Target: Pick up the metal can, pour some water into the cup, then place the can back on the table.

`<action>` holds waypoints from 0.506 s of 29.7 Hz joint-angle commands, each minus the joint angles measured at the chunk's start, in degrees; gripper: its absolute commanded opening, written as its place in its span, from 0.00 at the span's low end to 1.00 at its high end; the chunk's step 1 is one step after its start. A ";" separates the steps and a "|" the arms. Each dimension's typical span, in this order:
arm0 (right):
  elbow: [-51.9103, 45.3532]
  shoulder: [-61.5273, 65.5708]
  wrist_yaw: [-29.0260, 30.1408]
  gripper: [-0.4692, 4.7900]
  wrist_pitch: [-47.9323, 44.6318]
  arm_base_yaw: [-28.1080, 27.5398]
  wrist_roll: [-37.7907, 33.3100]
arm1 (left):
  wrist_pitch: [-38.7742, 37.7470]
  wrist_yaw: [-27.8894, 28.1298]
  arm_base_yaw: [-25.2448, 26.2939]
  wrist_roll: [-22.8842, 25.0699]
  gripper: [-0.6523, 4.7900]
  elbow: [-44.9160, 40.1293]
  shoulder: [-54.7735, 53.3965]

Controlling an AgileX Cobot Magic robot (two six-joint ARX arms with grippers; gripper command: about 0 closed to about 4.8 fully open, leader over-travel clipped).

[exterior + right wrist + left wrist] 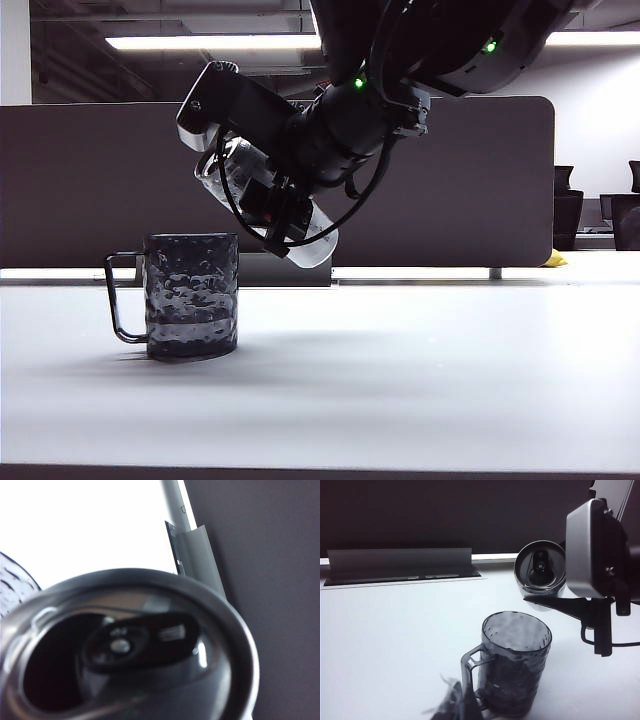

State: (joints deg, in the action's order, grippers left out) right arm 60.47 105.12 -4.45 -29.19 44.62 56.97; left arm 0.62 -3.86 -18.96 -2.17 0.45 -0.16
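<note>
My right gripper (262, 195) is shut on the metal can (318, 240) and holds it tilted in the air, with its open top toward the cup (192, 295) and a little above the cup's rim. In the left wrist view the can's open mouth (540, 570) hangs just behind the cup (516, 665). No stream of water shows. The dark dimpled cup stands upright on the white table (400, 370), handle to the left. The right wrist view is filled by the can top (125, 645). My left gripper (455, 702) is a dark blur near the cup's handle.
A dark grey partition (100, 180) runs along the back of the table. A grey hinged flap (400, 560) stands over a slot at the table's far edge. Dark chairs (625, 215) and a small yellow object (555, 260) sit far off at the right.
</note>
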 commanded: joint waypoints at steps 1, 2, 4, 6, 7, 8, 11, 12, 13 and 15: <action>0.76 -0.39 -0.61 0.55 -2.71 0.15 2.43 | 0.66 -0.02 0.13 0.07 0.11 0.07 -0.09; 0.76 -0.39 -0.59 0.55 -2.69 0.15 3.02 | 0.66 -0.02 0.13 0.07 0.11 0.04 -0.07; 0.83 -0.39 -0.59 0.55 -2.73 0.15 3.50 | 0.66 -0.02 0.11 0.07 0.11 0.04 -0.09; 0.90 -0.39 -0.55 0.55 -2.73 0.15 4.26 | 0.66 -0.02 0.11 0.07 0.11 0.04 -0.09; 0.90 -0.39 -0.55 0.55 -2.73 0.17 4.98 | 0.66 -0.02 0.11 0.07 0.11 0.04 -0.07; 0.92 -0.39 -0.55 0.55 -2.75 0.20 5.33 | 0.66 -0.02 0.11 0.07 0.11 0.04 -0.09; 1.01 -0.39 -0.55 0.55 -2.73 0.57 6.27 | 0.66 -0.02 0.11 0.07 0.11 0.04 -0.09; 1.11 -0.39 -0.48 0.55 -2.73 0.61 6.51 | 0.66 -0.02 0.11 0.07 0.11 0.04 -0.09; 1.27 -0.39 -0.37 0.55 -2.73 0.79 6.56 | 0.66 -0.02 0.11 0.07 0.11 0.04 -0.09; 1.49 -0.39 -0.26 0.55 -2.71 0.96 7.30 | 0.68 -0.02 0.11 0.07 0.11 0.04 -0.09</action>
State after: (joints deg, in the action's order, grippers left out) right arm 61.17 105.21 -4.91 -29.26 45.36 63.26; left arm 0.62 -3.86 -18.96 -2.17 0.43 -0.19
